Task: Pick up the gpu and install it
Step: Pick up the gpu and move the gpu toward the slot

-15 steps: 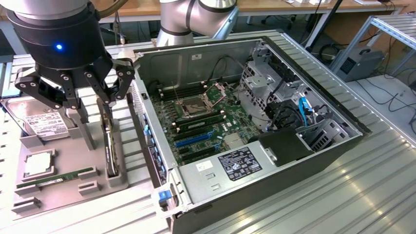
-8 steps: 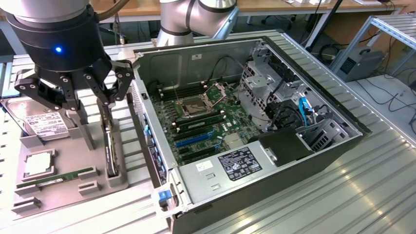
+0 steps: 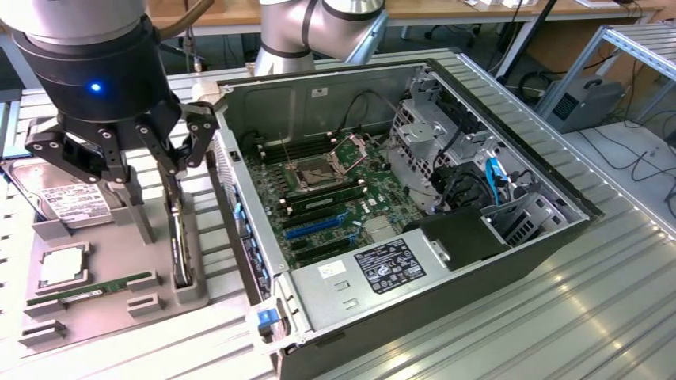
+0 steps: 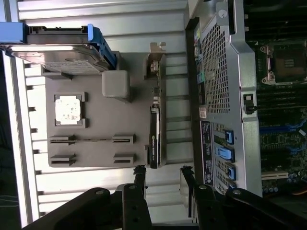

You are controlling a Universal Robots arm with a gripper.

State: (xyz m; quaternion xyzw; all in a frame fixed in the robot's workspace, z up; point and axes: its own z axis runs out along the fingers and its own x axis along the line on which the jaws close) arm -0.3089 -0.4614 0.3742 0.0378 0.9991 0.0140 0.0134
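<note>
At the exterior view's left, the hard drive [image 3: 58,202] leans at the far edge of the gray tray [image 3: 106,317], with the processor chip [image 3: 62,265] and memory stick [image 3: 90,291] nearer. The gripper [image 3: 145,176] hangs above the tray, jaws spread wide and empty. The gpu [image 3: 183,245] stands on edge along the tray's right rim, with a narrow gap separating it from the open computer case [image 3: 349,324]. Bare slatted table [image 3: 549,332] lies to the right.

Exterior high oblique; wrist overhead; common tray [image 4: 100,120]
</note>
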